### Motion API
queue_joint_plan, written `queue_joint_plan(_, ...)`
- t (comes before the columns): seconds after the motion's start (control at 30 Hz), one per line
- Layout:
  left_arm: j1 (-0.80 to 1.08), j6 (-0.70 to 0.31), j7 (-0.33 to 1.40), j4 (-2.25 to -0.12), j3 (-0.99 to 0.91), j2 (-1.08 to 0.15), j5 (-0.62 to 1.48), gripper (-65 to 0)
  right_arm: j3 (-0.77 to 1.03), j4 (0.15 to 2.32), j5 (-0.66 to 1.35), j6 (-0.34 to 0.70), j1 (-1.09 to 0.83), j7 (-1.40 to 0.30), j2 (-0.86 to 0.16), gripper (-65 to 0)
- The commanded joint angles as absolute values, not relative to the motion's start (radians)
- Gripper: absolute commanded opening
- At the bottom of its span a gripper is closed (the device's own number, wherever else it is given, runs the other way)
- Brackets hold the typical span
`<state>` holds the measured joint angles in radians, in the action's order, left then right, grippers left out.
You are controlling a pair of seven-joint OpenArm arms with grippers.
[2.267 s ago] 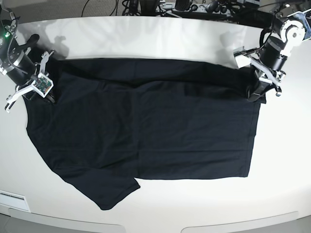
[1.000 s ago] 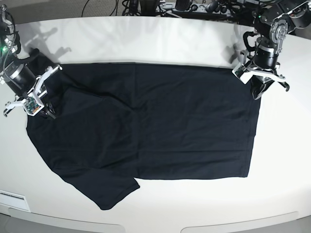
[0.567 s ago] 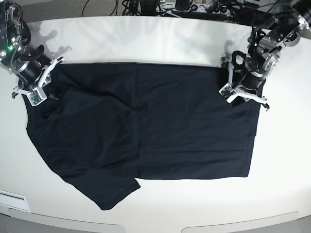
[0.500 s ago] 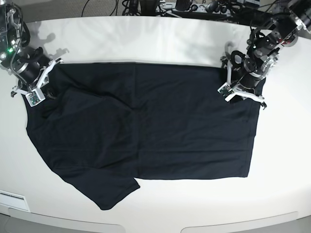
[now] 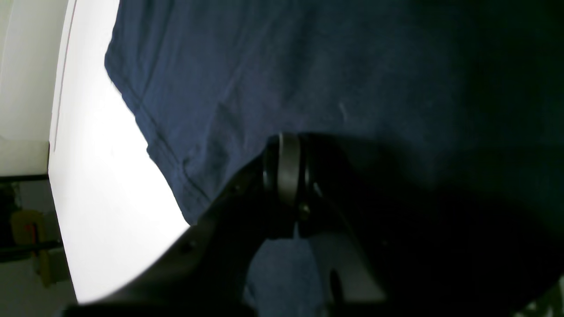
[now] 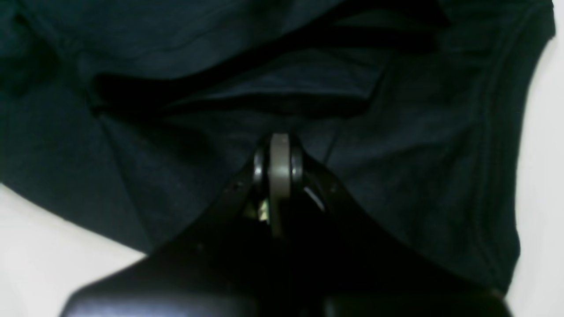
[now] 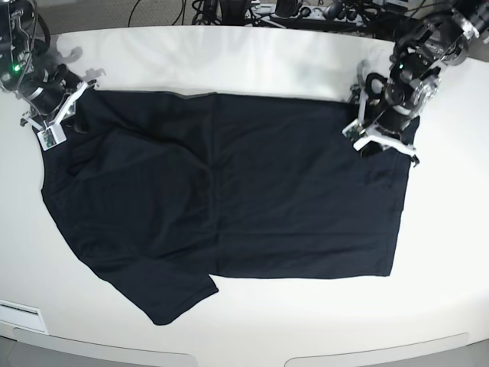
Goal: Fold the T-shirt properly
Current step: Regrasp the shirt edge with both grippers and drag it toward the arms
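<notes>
The T-shirt [image 7: 229, 199] lies spread on the white table [image 7: 252, 65] — one sleeve nearest. Farther back, the left gripper [image 7: 384, 141] and right gripper [image 7: 59, 122] sit over its far corners, jaws pressed together.

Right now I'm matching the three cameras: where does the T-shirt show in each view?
Base: T-shirt spread flat across the table's middle.
Left wrist: fills the upper frame, hemmed edge at left.
Right wrist: wrinkled, fills most of the frame.
Shared landmark: white table.
</notes>
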<state>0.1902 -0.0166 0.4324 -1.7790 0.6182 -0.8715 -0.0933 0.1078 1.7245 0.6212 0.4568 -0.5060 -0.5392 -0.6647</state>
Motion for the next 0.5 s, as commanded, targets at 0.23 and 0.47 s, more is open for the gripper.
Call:
queue_joint_plan(0.23,0.395,-0.113,0.551,-1.870,0.639,-0.991,-0.067,-65.0,0.113,1.839,0.490,0.428,-0.676,-0.581,-0.679,-65.0)
queue_joint_plan(0.47,0.518,-0.025,0.554,-2.001,0.639,-1.066,-0.150,-65.0,0.144,1.879,0.421,0.366,-0.792,-0.581,-0.679,-65.0)
